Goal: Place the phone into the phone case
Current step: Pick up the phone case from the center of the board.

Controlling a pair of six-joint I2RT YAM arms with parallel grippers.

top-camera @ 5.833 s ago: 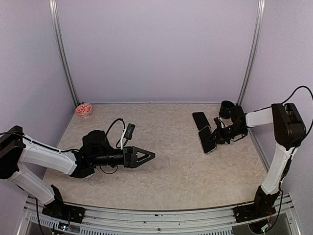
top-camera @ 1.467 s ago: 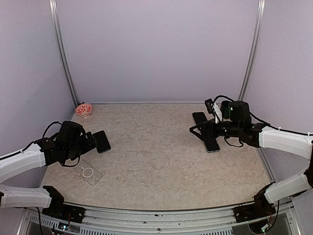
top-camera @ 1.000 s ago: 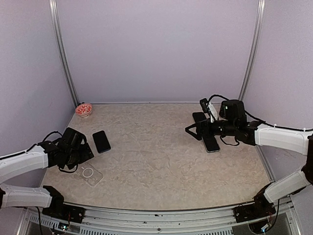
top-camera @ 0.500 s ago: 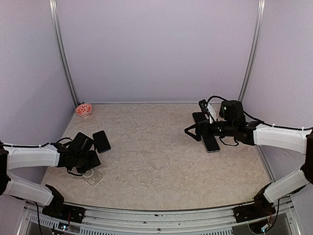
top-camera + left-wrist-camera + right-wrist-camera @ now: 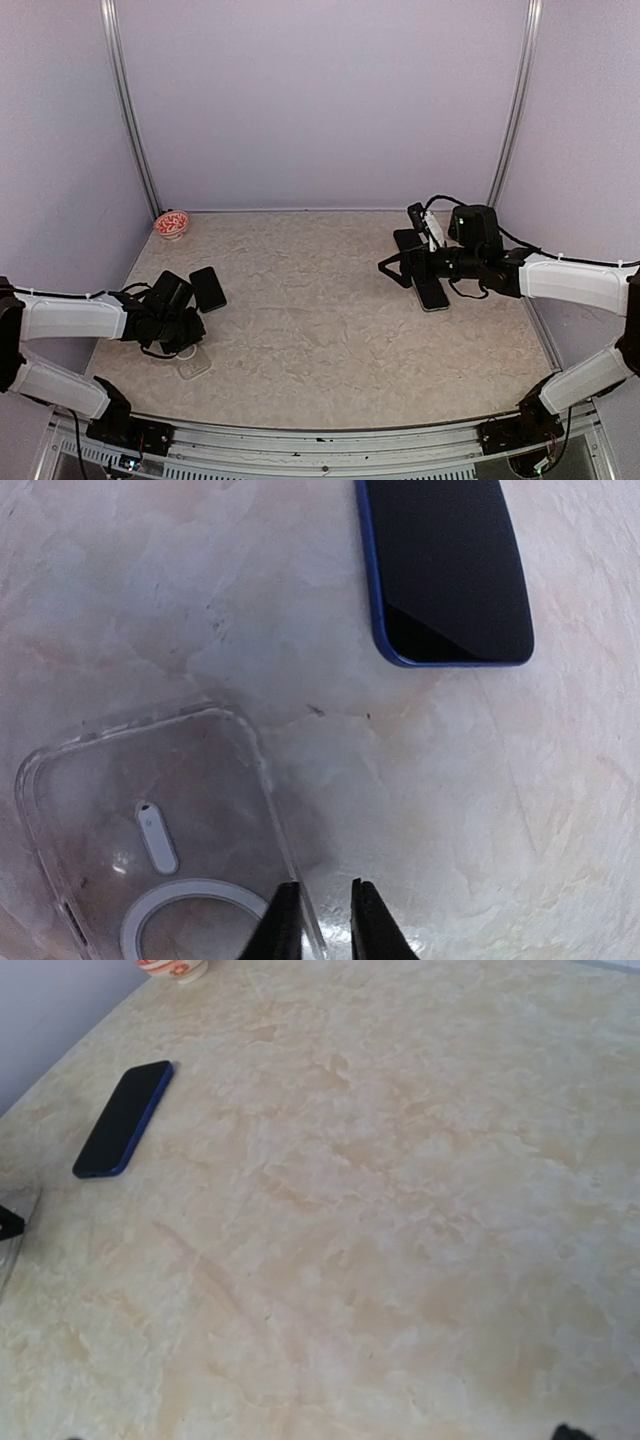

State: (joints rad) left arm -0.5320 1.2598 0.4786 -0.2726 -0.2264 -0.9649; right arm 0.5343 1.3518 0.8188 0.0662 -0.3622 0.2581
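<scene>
1. The step in hand looks like securing the case. The left tool [image 5: 318, 922] sits low over the marbled beige tabletop [image 5: 330, 330]. Its fingers are drawn nearly together astride one long side wall of the clear plastic phone case [image 5: 140, 820], which has a white ring in its back. As far as the wrist view shows, the left tool is still closing on that thin rim.
2. The right tool [image 5: 385, 270] is well apart on the far side of the tabletop. It hangs released, with its fingers spread and nothing between them. Two dark flat slabs [image 5: 432, 295] lie under its arm.
3. The slim dark-faced phone with a blue rim [image 5: 445, 570] lies flat on the tabletop, ahead of the left tool and a little to its right. It is apart from the case, with bare tabletop between them.
4. The phone lies glass face up.
   - Its long axis runs away from the left tool, leaning slightly left at the far end.
   - A rounded short end faces back toward the tool.
   - The case lies nearly parallel to it, leaning the same way.
5. Whether the case's hollow faces up cannot be told for certain.
6. The next move probably calls for steadying the case or drawing it closer, then taking the phone by its long edges. The two outlines would need lining up before the phone is pressed in, one end first. A pinch on so thin and flexible a wall may slip or bend it.
</scene>
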